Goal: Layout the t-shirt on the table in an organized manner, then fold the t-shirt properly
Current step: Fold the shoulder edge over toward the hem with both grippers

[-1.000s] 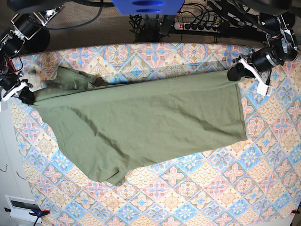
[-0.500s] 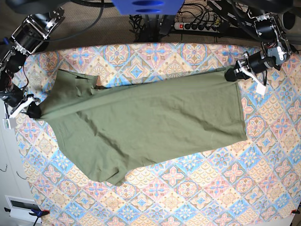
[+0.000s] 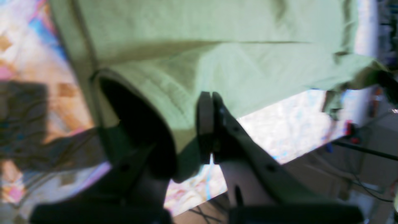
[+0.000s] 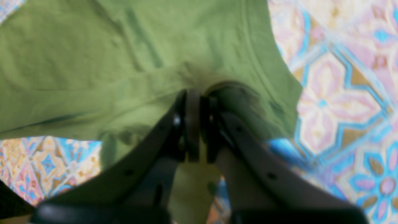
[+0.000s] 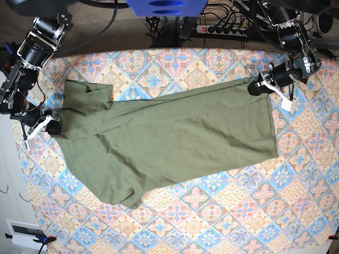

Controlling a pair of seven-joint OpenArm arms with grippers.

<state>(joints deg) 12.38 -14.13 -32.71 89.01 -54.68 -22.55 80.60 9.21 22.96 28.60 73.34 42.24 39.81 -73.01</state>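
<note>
One t-shirt (image 5: 169,137); one table (image 5: 238,211); two tools: left (image 5: 256,86), right (image 5: 53,127).

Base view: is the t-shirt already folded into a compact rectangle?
No, the t-shirt lies spread across the table partly folded over, with both sleeves at the left end.

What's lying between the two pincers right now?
Only the t-shirt, pulled out between the left pincer and the right pincer, each shut on an edge; nothing else there, as the base view shows.
</note>
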